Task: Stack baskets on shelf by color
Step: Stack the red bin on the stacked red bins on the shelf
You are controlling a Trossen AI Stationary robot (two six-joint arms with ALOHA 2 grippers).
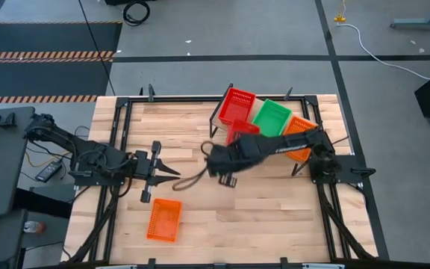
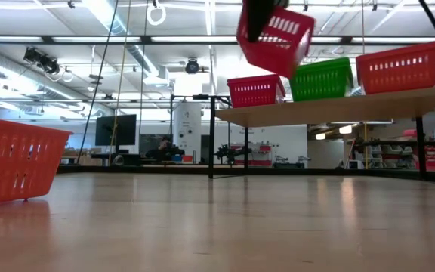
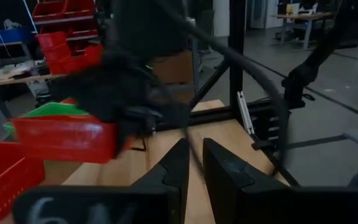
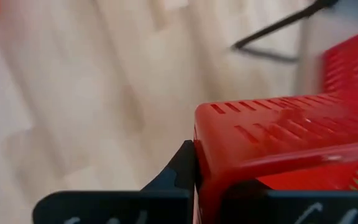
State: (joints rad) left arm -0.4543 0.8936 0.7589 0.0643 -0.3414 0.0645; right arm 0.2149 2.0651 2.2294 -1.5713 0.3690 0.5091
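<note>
Right gripper [image 4: 194, 180] clamped on red basket [image 2: 276, 38] rim, carrying it tilted, airborne near shelf [image 2: 338, 108] – left gripper [image 3: 194, 171] parked mid-table, fingers nearly closed, holding nothing.

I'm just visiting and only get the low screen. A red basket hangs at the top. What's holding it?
Observer: The right gripper is clamped on the held red basket at its rim.
Operator: Is it over the shelf yet?
Observer: Not quite. From above, it hangs at the shelf's front edge, next to the shelved red basket.
Operator: And the other arm?
Observer: The left gripper waits left of centre, near the orange basket.
</note>
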